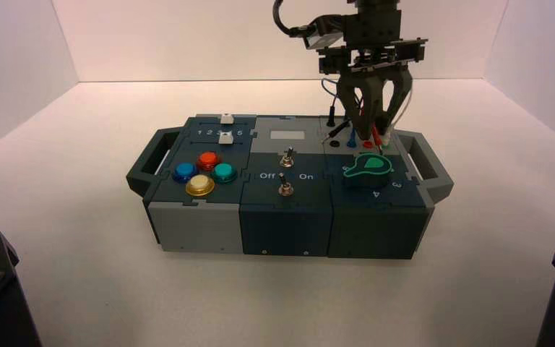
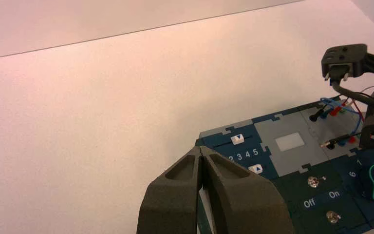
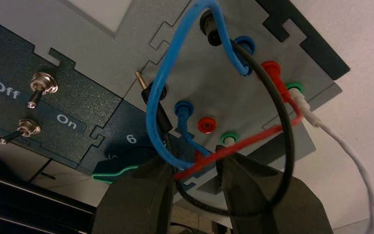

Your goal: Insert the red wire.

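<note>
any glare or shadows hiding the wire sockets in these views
High view: no glare, but the right hand hides a few back sockets. Right wrist view: evenly lit, an empty red socket shows plainly; the red wire dips into the hand. Left wrist view: the shut left hand sits clear of them.

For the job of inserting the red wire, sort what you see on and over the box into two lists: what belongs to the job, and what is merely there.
Belongs to the job:
- red wire
- empty red socket
- right gripper, over the wire panel

Merely there:
- blue wire
- black wire
- white wire
- toggle switches
- green knob
- coloured buttons
- left gripper, shut, idle
</note>
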Tool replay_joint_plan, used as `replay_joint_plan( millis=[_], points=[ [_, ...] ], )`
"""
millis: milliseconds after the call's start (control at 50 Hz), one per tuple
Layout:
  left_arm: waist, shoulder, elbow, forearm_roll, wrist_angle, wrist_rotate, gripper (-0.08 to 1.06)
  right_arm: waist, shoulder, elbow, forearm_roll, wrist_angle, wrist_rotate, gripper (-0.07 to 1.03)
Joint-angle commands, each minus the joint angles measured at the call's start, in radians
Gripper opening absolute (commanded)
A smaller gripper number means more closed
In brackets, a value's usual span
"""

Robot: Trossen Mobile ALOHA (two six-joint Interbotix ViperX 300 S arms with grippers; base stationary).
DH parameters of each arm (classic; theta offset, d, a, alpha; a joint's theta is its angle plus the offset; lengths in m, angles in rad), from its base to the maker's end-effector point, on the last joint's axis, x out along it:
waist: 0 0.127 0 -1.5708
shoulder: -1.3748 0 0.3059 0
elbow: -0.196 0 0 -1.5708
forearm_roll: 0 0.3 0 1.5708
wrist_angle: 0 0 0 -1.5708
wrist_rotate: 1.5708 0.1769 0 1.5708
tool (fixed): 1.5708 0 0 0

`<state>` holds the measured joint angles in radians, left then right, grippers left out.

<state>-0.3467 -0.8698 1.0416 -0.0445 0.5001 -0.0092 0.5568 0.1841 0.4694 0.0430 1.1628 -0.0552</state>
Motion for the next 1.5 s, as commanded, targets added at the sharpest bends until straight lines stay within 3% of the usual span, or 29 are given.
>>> replay_joint_plan(
  millis=[20,220,440,660,1500],
  points=[
    [-0.003,-0.003,-0.031,-0.002,-0.009,0.005,-0.03,0.005,-0.009,-0.014,0.000,-0.003,-0.008,0.40],
    [-0.003,-0.003,-0.031,-0.002,-0.009,0.003,-0.03,0.005,-0.011,-0.018,-0.002,-0.005,-0.003,0.28],
    [-0.003,-0.003,-0.032,-0.002,-0.011,0.005,-0.03,0.005,-0.021,-0.018,-0.011,-0.005,0.000,-0.02],
    [-0.003,-0.005,-0.032,-0.002,-0.012,0.005,-0.03,0.005,-0.067,-0.014,-0.035,-0.014,0.017,-0.02],
    [-0.003,-0.003,-0.032,0.002,-0.018,0.005,-0.03,0.005,-0.199,0.121,-0.015,-0.196,0.064,-0.02]
  ],
)
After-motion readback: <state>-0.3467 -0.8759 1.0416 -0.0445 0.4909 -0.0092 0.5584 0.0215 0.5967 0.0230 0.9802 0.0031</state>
